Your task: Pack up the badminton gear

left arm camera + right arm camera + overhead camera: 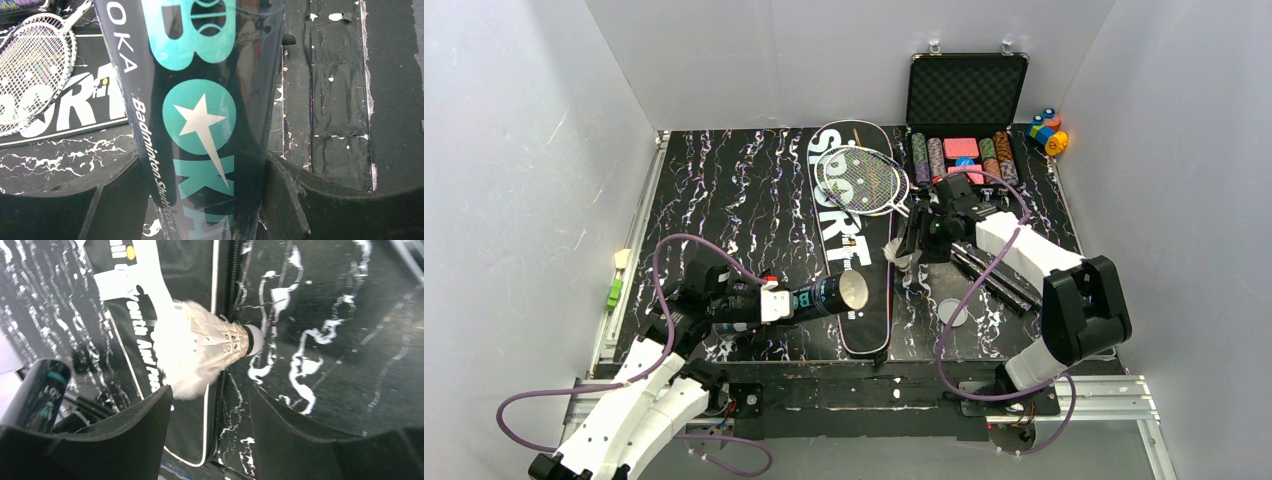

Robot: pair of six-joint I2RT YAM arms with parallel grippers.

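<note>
"BOKA" in teal with a star sign, white "OKA" and "Badminton Shuttlecock" are read on the tube [200, 125] gripped by the left end effector [200, 170]. "SPORT" is printed on the bag [844, 240] beyond it; "outh And" is made out there ahead of the right end effector [210, 400].

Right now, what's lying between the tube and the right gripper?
The black racket bag lies between the tube and right gripper, in the top view.

The tube [200, 125] is glossy black plastic, the shuttlecock [200, 347] white feather, the bag [185, 270] matt cloth.
</note>
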